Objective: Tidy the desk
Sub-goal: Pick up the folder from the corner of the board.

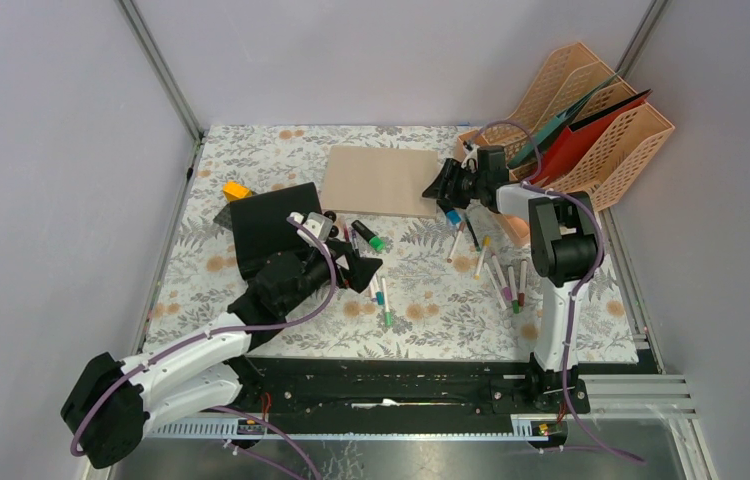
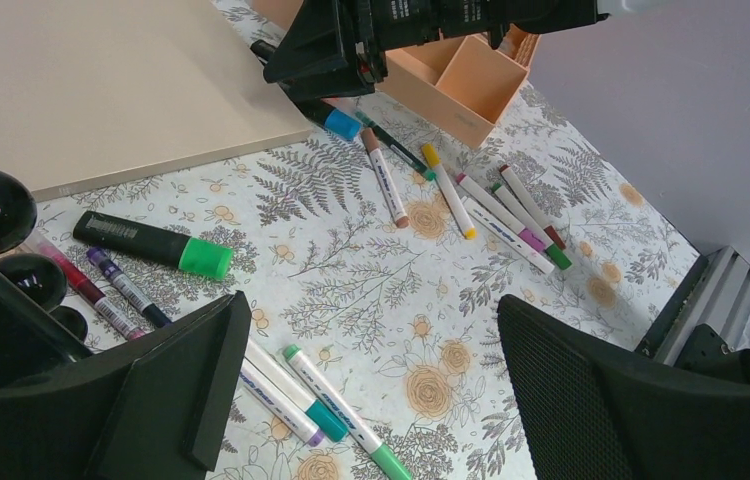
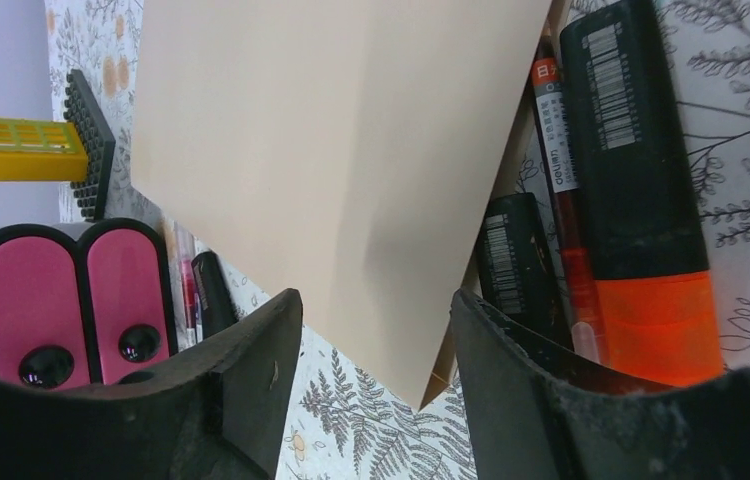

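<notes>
Grey walls enclose the cell on three sides. The counter (image 1: 431, 300) fills its floor, from the black rail at the arm bases to the back wall, and is covered in pale cloth with a fern print.

A beige board (image 1: 379, 180) lies flat near the far edge, at mid-width. A black drawer unit with pink fronts stands towards the left edge, with a yellow block (image 1: 236, 189) just beyond it. An orange file rack (image 1: 601, 130) stands at the far right corner. Loose markers (image 1: 499, 275) are scattered right of centre. A green-capped highlighter (image 2: 151, 243) lies nearer the middle.

The left hand (image 2: 369, 310) hangs over the counter beside the black drawer unit, its jaws wide with nothing between them. The right hand (image 3: 376, 310) sits low at the board's right edge. Its jaws are part-way in, the board's corner lies between them, and no grip is visible. An orange highlighter (image 3: 641, 200) lies just beside that corner.
</notes>
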`<move>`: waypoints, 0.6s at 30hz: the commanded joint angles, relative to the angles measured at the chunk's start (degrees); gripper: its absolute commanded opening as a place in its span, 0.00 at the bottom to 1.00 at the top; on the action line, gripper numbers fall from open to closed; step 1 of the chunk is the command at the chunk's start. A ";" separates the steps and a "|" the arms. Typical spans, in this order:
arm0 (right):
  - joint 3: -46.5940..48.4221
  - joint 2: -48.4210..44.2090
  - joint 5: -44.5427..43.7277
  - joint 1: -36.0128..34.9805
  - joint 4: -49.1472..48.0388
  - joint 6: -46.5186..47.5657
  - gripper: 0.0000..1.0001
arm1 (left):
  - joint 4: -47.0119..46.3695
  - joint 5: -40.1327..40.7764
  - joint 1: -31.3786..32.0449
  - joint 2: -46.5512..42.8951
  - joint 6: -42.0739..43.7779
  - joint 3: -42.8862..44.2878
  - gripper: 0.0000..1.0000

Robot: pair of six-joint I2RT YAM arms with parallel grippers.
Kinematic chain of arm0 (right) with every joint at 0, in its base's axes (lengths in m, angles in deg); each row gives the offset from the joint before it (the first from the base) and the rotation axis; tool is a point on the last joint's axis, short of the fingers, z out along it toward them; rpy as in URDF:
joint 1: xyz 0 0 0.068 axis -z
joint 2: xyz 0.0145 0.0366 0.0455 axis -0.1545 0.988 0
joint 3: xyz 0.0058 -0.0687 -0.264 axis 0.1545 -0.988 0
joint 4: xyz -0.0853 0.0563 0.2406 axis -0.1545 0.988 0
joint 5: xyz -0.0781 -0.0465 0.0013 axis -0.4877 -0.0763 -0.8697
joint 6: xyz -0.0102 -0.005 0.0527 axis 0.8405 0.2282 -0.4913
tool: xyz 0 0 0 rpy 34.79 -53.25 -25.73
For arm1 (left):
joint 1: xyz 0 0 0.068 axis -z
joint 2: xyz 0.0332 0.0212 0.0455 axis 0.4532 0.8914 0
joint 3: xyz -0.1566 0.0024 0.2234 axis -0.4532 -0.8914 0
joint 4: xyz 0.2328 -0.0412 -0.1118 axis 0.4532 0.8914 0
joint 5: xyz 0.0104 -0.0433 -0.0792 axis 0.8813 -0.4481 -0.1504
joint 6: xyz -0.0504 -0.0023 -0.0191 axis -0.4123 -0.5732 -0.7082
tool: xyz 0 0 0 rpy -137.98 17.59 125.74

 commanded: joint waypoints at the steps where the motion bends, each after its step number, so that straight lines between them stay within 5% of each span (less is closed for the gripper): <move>1: 1.67 2.43 3.61 -0.30 -1.01 -3.87 0.65 | -2.32 0.44 -0.25 -1.45 -0.15 -0.41 0.99; 9: 0.76 2.14 0.46 -0.31 -0.60 -3.86 0.74 | -1.50 0.68 -0.25 -3.35 -0.48 -0.94 0.99; 18: -0.57 2.41 7.48 -0.27 -8.51 -9.61 0.24 | -1.13 0.40 -0.28 -3.79 -0.90 -0.87 0.99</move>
